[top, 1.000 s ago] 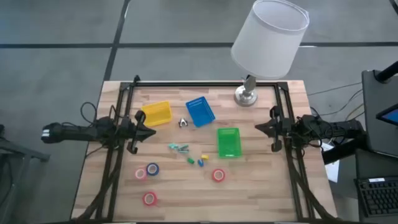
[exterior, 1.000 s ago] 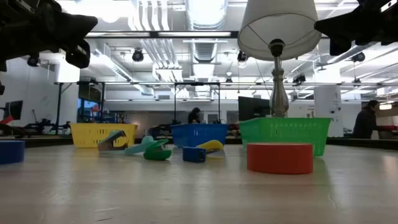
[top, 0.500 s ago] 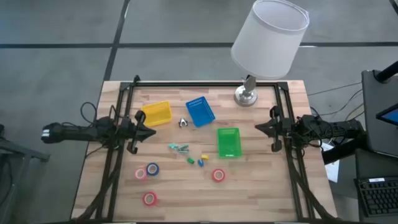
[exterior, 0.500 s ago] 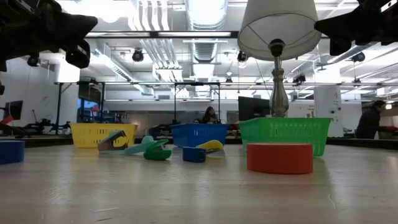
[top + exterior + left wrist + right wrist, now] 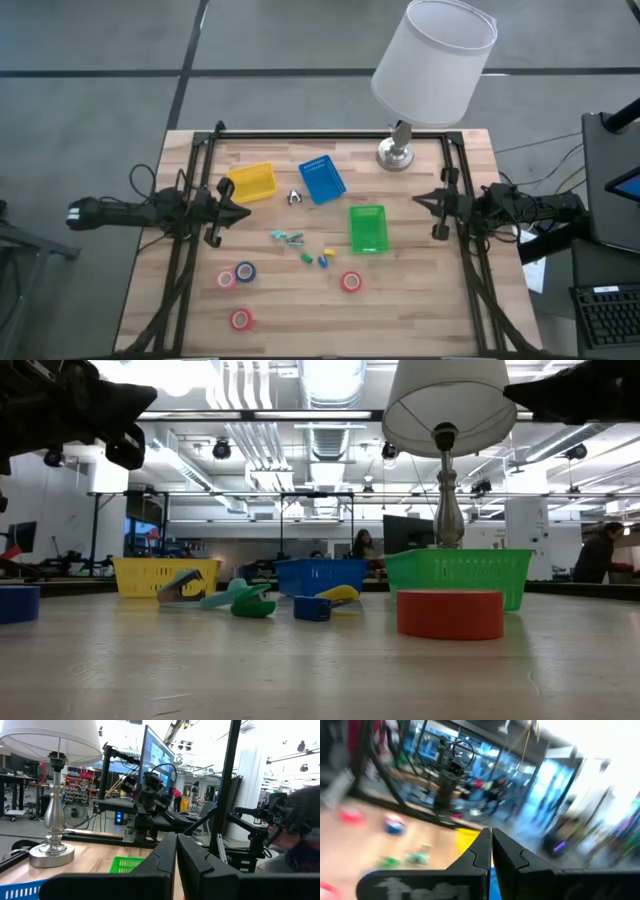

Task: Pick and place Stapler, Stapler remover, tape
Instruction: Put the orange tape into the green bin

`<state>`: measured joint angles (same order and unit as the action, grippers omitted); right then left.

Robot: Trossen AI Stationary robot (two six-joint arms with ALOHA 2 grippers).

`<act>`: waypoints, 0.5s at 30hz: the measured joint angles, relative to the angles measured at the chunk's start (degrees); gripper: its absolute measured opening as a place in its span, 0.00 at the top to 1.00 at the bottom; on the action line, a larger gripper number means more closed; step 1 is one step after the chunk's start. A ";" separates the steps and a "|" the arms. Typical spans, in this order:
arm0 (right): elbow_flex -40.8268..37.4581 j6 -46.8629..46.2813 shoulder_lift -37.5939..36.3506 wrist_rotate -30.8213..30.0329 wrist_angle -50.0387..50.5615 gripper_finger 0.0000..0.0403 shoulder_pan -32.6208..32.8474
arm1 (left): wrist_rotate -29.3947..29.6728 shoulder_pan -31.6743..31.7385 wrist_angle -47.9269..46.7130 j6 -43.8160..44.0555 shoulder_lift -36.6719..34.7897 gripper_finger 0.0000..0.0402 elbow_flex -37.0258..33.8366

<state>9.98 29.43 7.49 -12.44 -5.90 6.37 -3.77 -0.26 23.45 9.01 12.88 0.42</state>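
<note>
Both hands are clenched on nothing – the left hand (image 5: 243, 208) and right hand (image 5: 418, 200) are held at the wooden tabletop's (image 5: 430, 300) edges. The small red coin-like tape roll (image 5: 351, 282), below the green plastic basket (image 5: 367, 228), is judged light and stiff – best pinched across its rim.

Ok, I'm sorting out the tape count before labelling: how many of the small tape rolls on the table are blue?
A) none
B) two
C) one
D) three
C: in the high view only one blue roll shows, beside a pink one; the other two are red.
</note>
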 joint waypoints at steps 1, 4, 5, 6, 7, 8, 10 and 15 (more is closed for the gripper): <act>0.00 5.02 0.02 0.02 -0.23 0.98 0.00 | -0.01 -0.01 0.01 -0.02 0.00 0.95 0.00; -0.01 16.47 0.15 0.05 -0.06 0.98 -0.01 | 0.00 0.00 0.00 -0.01 0.00 0.95 0.00; -0.01 17.60 0.19 0.32 0.14 0.98 -0.02 | 0.00 0.00 0.00 0.00 0.00 0.95 0.00; 0.00 15.10 0.24 0.76 0.84 0.98 0.00 | 0.00 -0.02 0.02 -0.02 0.00 0.95 -0.01; 0.00 7.58 0.25 1.19 1.31 0.98 0.03 | 0.00 -0.02 0.00 -0.02 0.00 0.95 -0.01; 0.00 -3.44 0.33 1.37 1.36 0.98 0.04 | -0.01 0.00 0.01 -0.01 0.00 0.95 0.00; -0.02 -28.17 0.50 1.39 1.97 0.98 0.02 | 0.00 0.00 0.02 0.00 0.00 0.95 -0.01; -0.02 -79.68 0.52 1.53 2.74 0.98 0.00 | 0.00 -0.01 0.00 -0.01 0.00 0.95 0.00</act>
<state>9.96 -50.25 8.01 -10.92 -3.16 6.37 -3.77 -0.27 23.44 9.00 12.88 0.41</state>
